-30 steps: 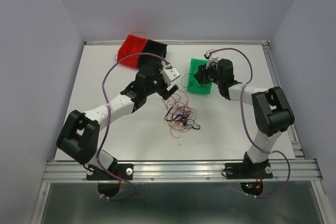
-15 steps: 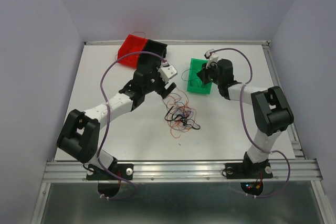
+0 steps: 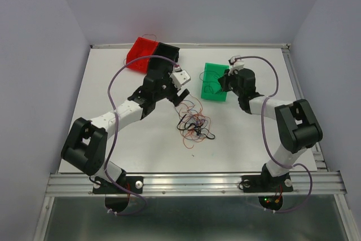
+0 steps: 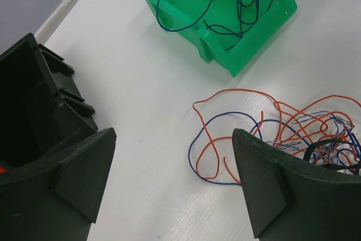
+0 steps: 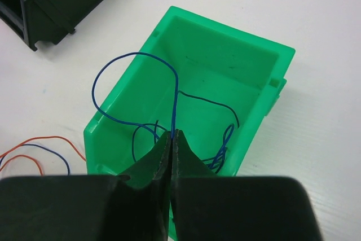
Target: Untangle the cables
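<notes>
The green bin (image 5: 237,35) at the upper middle holds blue wires (image 4: 240,4), likely to keep them apart. The cables (image 3: 196,125) lie knotted in the middle. The left gripper (image 4: 174,136) hangs wide open by their edge, ready to pick. The right gripper (image 5: 172,135) pinches one blue wire (image 5: 176,97) over the bin.

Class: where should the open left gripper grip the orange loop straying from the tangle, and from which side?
Grip the orange loop at its outer bend, apart from the tangle. Come from straight above, jaws across the strand: it lies flat on the table and is very thin.
</notes>
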Available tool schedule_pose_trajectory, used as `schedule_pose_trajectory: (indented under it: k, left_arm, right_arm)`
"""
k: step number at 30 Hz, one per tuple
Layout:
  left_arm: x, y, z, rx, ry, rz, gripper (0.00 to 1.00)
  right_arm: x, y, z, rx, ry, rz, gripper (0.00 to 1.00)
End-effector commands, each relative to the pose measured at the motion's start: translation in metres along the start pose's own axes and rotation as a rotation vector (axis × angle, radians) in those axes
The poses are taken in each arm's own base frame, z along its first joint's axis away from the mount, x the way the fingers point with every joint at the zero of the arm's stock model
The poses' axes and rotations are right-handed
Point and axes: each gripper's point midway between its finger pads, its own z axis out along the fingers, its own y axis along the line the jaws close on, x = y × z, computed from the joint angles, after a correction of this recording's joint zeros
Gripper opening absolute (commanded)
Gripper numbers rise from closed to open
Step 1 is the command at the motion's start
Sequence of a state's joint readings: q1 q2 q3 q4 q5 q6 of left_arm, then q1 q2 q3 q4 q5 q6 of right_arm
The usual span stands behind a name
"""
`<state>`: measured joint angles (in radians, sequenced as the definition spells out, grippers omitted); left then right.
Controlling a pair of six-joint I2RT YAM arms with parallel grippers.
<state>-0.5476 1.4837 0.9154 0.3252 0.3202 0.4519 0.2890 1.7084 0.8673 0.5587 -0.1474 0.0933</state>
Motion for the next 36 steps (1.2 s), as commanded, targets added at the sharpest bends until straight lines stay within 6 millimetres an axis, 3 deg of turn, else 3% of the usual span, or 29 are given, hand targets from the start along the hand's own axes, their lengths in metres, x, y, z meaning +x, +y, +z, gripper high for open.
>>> schedule_pose_trajectory:
  k: [1,9,23,34,36]
  left_arm:
    - [-0.035,0.011,-0.004,-0.022,-0.092,0.018,0.95]
    - [-0.036,0.012,-0.006,-0.026,-0.094,0.017,0.95]
    - [-0.034,0.012,-0.005,-0.025,-0.089,0.015,0.95]
    - [-0.033,0.013,-0.004,-0.029,-0.083,0.013,0.95]
    - [-0.034,0.012,-0.004,-0.025,-0.085,0.014,0.96]
  right_arm:
    - [-0.025,-0.01,-0.01,0.043,-0.105,0.032,0.01]
    - [-0.017,-0.029,-0.023,0.102,-0.106,0.078,0.01]
    - [-0.019,-0.029,-0.036,0.119,-0.112,0.062,0.01]
    - [-0.015,-0.027,-0.019,0.311,-0.046,0.001,0.01]
    - [-0.019,-0.016,-0.015,0.308,-0.052,-0.019,0.01]
